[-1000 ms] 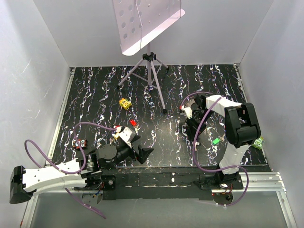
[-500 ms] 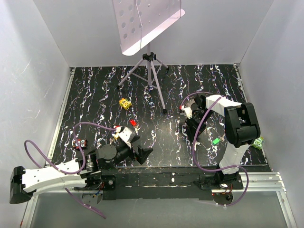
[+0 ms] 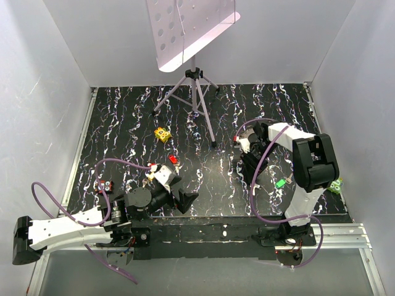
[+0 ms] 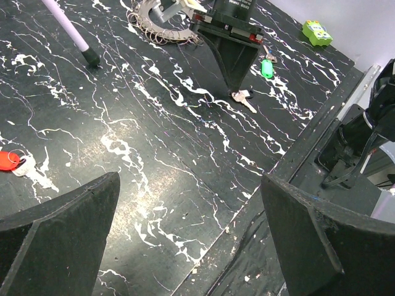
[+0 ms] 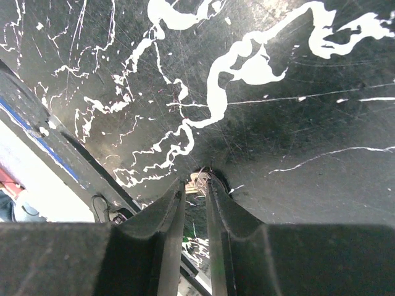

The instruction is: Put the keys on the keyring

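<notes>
Black white-veined surface point(image 3: 123, 123), white walls around. Left hand point(image 4: 190, 179) spread wide, holding nothing, raised near front edge. Right hand point(image 4: 234, 86) angled down, fingers point(image 5: 166, 222) narrowly parted, tips right at dark-headed key point(image 4: 242, 97) lying flat; contact unclear. Green key point(image 4: 266, 68) near. Toothed keyring point(image 4: 139, 18) flat behind right hand. Red key point(image 4: 9, 161) well apart.

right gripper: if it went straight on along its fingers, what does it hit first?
The small silver key lying on the black mat, directly under the right gripper, which points down at it. The fingers may already touch it; depth is unclear.
</notes>
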`<state>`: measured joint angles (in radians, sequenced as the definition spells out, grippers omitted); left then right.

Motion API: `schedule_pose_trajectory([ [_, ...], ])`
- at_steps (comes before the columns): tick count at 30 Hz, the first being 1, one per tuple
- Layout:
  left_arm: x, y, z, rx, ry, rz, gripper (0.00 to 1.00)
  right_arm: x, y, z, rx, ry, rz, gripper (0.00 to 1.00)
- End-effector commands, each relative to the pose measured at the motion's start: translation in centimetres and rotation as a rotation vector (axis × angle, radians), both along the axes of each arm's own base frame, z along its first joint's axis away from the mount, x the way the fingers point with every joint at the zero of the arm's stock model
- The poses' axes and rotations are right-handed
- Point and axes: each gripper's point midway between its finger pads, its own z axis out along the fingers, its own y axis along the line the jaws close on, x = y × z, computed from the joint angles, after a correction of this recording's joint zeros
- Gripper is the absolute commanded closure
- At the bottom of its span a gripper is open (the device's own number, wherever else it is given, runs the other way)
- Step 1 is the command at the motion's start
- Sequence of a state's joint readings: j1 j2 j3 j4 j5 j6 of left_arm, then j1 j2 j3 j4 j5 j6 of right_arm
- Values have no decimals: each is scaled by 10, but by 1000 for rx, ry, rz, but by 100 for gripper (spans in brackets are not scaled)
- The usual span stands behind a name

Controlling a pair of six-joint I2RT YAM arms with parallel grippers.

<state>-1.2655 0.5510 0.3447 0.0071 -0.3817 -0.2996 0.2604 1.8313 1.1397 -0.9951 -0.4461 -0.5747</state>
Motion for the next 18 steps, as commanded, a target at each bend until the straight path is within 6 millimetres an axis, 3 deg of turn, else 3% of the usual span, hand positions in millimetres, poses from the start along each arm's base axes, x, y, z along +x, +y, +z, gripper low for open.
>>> schedule_pose_trajectory([
  [1,-1,1,11,-14,-1,-1,2,15,4,29,55,-85,-29,72],
  [9,0,3,20,-27,-8,3,2,24,3,63,163,-189,-73,68],
  [13,4,9,33,-51,-10,41,2,32,-2,87,243,-289,-114,68],
  [18,22,30,40,23,30,159,2,67,-32,128,287,-526,-256,66],
])
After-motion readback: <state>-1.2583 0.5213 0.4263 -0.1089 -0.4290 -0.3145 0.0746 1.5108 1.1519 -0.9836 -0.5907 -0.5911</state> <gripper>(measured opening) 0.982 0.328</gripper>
